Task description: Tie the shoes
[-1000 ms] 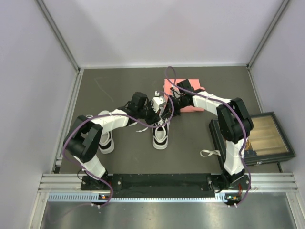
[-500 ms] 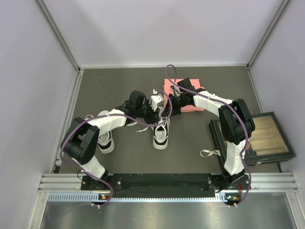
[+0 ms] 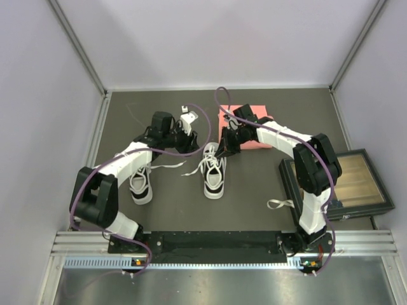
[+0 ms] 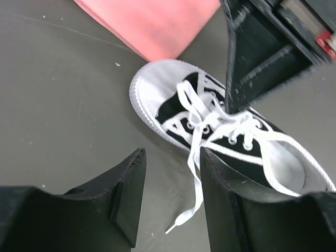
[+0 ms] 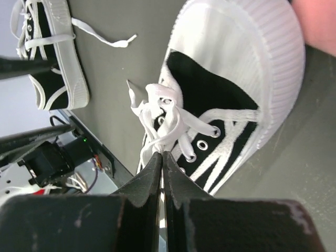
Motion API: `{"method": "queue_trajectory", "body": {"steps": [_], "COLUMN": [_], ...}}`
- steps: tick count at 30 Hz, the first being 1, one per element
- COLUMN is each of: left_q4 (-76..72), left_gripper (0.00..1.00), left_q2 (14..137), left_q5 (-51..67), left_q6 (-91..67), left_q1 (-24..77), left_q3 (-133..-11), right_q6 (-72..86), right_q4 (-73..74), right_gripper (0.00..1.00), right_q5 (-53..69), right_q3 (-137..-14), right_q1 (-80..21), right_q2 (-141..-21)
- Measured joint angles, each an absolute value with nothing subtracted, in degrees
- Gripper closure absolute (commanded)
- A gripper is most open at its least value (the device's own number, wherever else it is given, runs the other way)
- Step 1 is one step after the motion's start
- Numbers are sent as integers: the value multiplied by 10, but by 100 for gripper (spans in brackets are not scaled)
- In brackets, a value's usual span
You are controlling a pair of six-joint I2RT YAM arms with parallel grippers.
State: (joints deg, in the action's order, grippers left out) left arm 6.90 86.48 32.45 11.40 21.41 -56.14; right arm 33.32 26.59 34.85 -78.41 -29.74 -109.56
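Observation:
One of the shoes [image 3: 214,173], white with black panels, stands mid-table with its laces [image 3: 198,166] spread loose to the left. The other shoe [image 3: 140,185] stands further left. My right gripper [image 3: 222,149] hovers over the middle shoe's toe end. In the right wrist view it [image 5: 161,154] is shut on a white lace strand above the eyelets of the shoe [image 5: 231,89]. My left gripper [image 3: 185,121] is up and to the back left, apart from the shoe. Its jaws [image 4: 171,152] are open and empty, and a lace end [image 4: 195,173] lies on the table beyond them.
A pink cloth [image 3: 257,130] lies behind the middle shoe, under the right arm. A dark framed box [image 3: 359,184] sits at the right edge, with a white strap [image 3: 278,204] on the table beside it. Grey walls close in the dark mat [image 3: 159,210].
My left gripper has opened, let go of the lace and drawn back to the left and rear, away from the shoe. The right gripper stays shut at the laces.

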Motion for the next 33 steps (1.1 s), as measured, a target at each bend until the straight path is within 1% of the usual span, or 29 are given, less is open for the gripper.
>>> {"method": "queue_trajectory", "body": {"steps": [13,16,18,21,23,24,26,33], "left_q4": [15,-3,-8,-14,-16,-16,-19,-19], "left_gripper": [50,54,60,74,83,92,100,100], "left_q2": [970,987,993,998,999,999,999,993], "left_q5": [412,423,429,439,444,447,453,456], "left_q6": [-29,-62,-76,-92,-97,-100,-102,-99], "left_q1": [210,211,211,211,211,211,211,208], "left_q3": [-620,-622,-622,-623,-623,-623,-623,-618], "right_q6": [315,315,315,315,314,314,312,305], "right_q4": [275,276,276,276,277,278,281,297], "right_gripper": [100,100,100,100,100,100,100,100], "right_q5": [340,339,338,337,335,335,333,320], "right_q3": [-789,-789,-789,-789,-789,-789,-789,-789], "right_q1": [-306,-306,-306,-306,-306,-306,-306,-306], "right_q2": [-1077,-1077,-1077,-1077,-1077,-1077,-1077,-1068]}}
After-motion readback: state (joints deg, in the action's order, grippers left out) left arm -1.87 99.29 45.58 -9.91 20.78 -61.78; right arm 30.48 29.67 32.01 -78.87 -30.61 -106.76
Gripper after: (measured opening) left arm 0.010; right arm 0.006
